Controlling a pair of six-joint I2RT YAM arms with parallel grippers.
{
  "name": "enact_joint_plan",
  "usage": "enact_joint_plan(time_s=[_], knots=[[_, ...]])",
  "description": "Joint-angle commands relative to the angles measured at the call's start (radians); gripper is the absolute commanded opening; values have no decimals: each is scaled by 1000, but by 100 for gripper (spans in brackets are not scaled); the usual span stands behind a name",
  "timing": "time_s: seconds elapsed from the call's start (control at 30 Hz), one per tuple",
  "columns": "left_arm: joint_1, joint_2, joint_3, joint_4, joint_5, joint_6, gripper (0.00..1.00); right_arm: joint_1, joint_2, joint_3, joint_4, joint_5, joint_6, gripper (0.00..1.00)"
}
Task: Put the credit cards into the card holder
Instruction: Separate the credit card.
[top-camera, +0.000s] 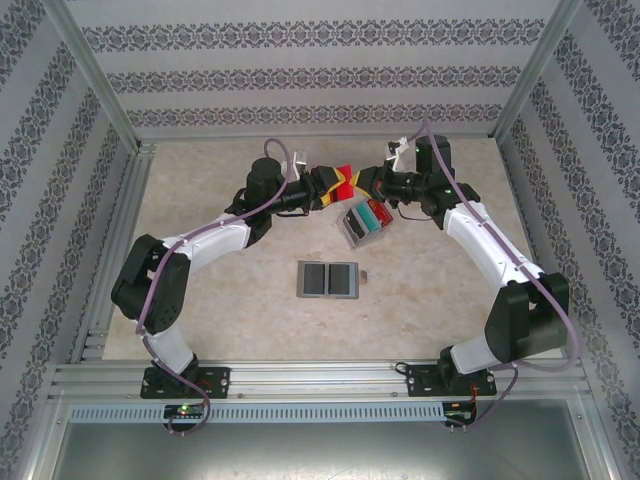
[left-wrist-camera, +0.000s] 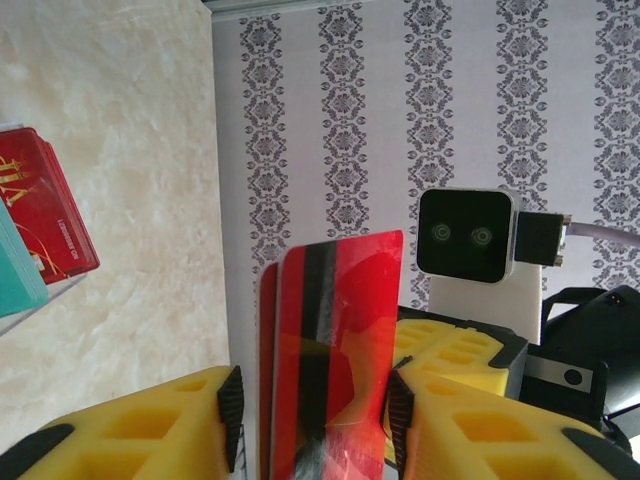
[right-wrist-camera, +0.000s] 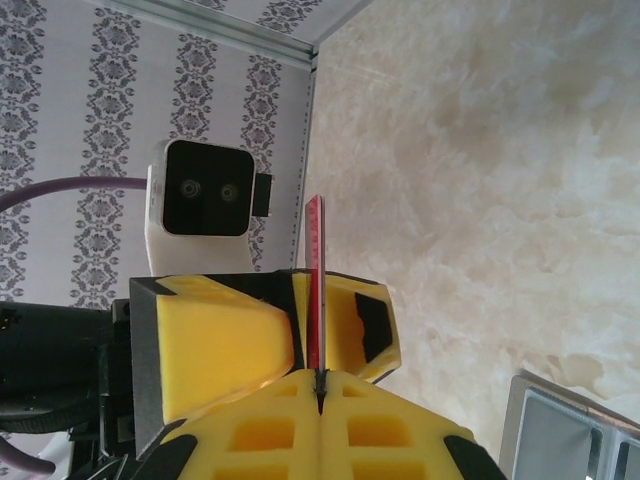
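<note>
Now a red credit card (right-wrist-camera: 315, 260) is pinched by the right gripper (right-wrist-camera: 320, 385). The left gripper (left-wrist-camera: 315, 400) is half-closed around it, grip unclear. Handover judged; release needed next, then insertion into the near card holder (top-camera: 328, 279).

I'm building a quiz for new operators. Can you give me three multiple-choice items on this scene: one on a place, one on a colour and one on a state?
1. Where is the grey wallet?
A) on the table, nearer the arm bases than the grippers
B) in a drawer
C) hung on the back wall

2. What colour is the card in the right gripper?
A) teal
B) red
C) black

3. How does the wallet lie?
A) folded shut
B) standing on edge
C) open flat

Key:
1 A: the top view shows it lying on the table.
2 B: the right wrist view shows a red edge pinched in that gripper.
3 C: its two panels show side by side.
</note>
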Motion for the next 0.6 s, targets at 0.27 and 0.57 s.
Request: enact_joint_plan(time_s=[0.27, 0.57], knots=[[-5, -49, 8, 64, -24, -13, 37, 13, 21, -24, 17, 3, -15, 0], [-5, -57, -2, 79, -33, -12, 35, 6, -7, -29, -17, 20, -33, 0]])
